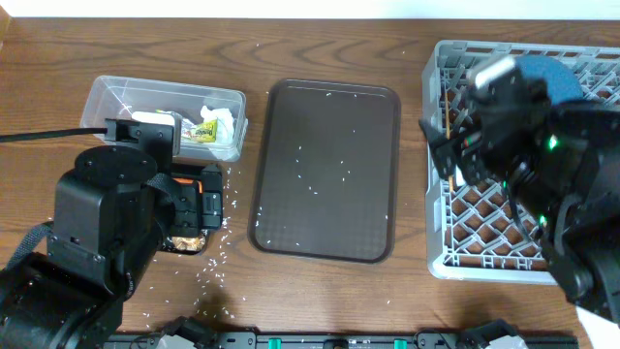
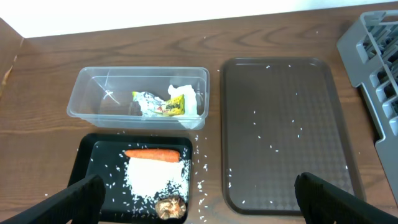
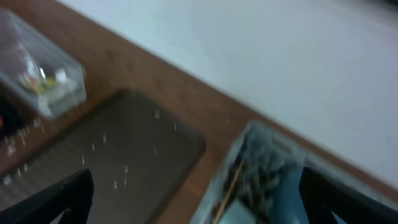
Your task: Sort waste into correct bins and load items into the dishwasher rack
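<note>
Most of the sorting looks done to us. Ahead of the left pincer [image 2: 199, 186], which is spread wide and holds nothing, the clear tub [image 2: 81, 102] contains the yellow-green wrapper [image 2: 163, 107] and the crumpled tissue [image 2: 186, 94]. Nearer to that pincer and slightly to its left, the black tray [image 2: 93, 155] holds the carrot [image 2: 152, 154], a heap of rice [image 2: 152, 177] and the brown lump [image 2: 170, 206]. Stray grains lie on the desk [image 2: 50, 62] around the black tray and across the brown serving tray [image 2: 286, 124] ahead to the pincer's right, so we judge that a little clean-up may remain. The right pincer [image 3: 196, 180] is open and empty too. The grey rack [image 1: 446, 58] sits below it, with the blue dish [image 1: 547, 73] standing in the rack's far part and the chopsticks [image 3: 227, 190] lying among the pegs. We cannot see the bowl or the cups, since the right arm hides much of the rack, so we cannot say whether loading is complete.
</note>
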You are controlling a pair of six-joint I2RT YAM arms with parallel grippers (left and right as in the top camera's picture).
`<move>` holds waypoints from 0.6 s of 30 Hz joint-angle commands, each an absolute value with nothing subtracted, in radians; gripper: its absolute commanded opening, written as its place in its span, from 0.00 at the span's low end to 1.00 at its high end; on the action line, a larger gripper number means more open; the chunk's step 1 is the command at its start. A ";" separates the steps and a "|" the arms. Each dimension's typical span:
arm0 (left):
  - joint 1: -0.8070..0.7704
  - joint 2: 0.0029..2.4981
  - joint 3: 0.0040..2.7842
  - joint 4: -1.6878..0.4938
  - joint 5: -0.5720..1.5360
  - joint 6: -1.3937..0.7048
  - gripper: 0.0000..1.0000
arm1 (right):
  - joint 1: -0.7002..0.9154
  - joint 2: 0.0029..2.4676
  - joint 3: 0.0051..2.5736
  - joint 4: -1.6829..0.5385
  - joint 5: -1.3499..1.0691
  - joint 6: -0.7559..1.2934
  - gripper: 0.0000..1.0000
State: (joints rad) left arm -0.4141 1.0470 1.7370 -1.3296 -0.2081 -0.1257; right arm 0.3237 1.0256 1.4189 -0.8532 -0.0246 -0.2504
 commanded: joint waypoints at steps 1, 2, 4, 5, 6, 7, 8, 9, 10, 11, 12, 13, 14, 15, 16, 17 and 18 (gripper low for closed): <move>-0.410 1.045 1.745 -1.332 -0.198 -0.116 0.98 | 0.264 0.903 1.283 -0.818 -0.088 -0.266 0.99; -0.410 1.045 1.745 -1.332 -0.198 -0.116 0.98 | 0.249 0.878 1.246 -0.801 -0.099 -0.266 0.99; -0.410 1.045 1.745 -1.332 -0.198 -0.116 0.98 | 0.211 0.808 1.145 -0.741 -0.130 -0.266 0.99; -0.410 1.045 1.745 -1.332 -0.198 -0.116 0.98 | 0.193 0.769 1.089 -0.706 -0.137 -0.266 0.99; -0.410 1.045 1.745 -1.332 -0.198 -0.116 0.98 | 0.178 0.728 1.032 -0.673 -0.137 -0.266 0.99; -0.410 1.045 1.745 -1.332 -0.198 -0.116 0.98 | 0.167 0.692 0.983 -0.644 -0.136 -0.266 0.99; -0.410 1.045 1.745 -1.332 -0.198 -0.116 0.98 | 0.157 0.654 0.934 -0.613 -0.136 -0.266 0.99; -0.410 1.045 1.745 -1.332 -0.198 -0.116 0.98 | 0.147 0.606 0.877 -0.577 -0.137 -0.266 0.99; -0.410 1.045 1.745 -1.332 -0.198 -0.116 0.98 | 0.139 0.558 0.821 -0.544 -0.137 -0.266 0.99; -0.410 1.045 1.745 -1.332 -0.198 -0.116 0.98 | 0.132 0.508 0.764 -0.513 -0.136 -0.266 0.99; -0.410 1.045 1.745 -1.332 -0.198 -0.116 0.98 | 0.125 0.464 0.715 -0.491 -0.136 -0.266 0.99; -0.410 1.045 1.745 -1.332 -0.198 -0.116 0.98 | 0.116 0.421 0.669 -0.475 -0.136 -0.266 0.99; -0.410 1.045 1.745 -1.332 -0.198 -0.116 0.98 | 0.105 0.371 0.616 -0.459 -0.137 -0.266 0.99; -0.410 1.045 1.745 -1.332 -0.198 -0.116 0.98 | 0.095 0.321 0.563 -0.446 -0.141 -0.266 0.99; -0.410 1.045 1.745 -1.332 -0.198 -0.116 0.98 | 0.089 0.273 0.513 -0.433 -0.140 -0.258 0.99; -0.410 1.045 1.745 -1.332 -0.198 -0.116 0.98 | 0.085 0.233 0.470 -0.415 -0.140 -0.250 0.99; -0.410 1.045 1.745 -1.332 -0.198 -0.116 0.98 | 0.083 0.188 0.421 -0.387 -0.140 -0.241 0.99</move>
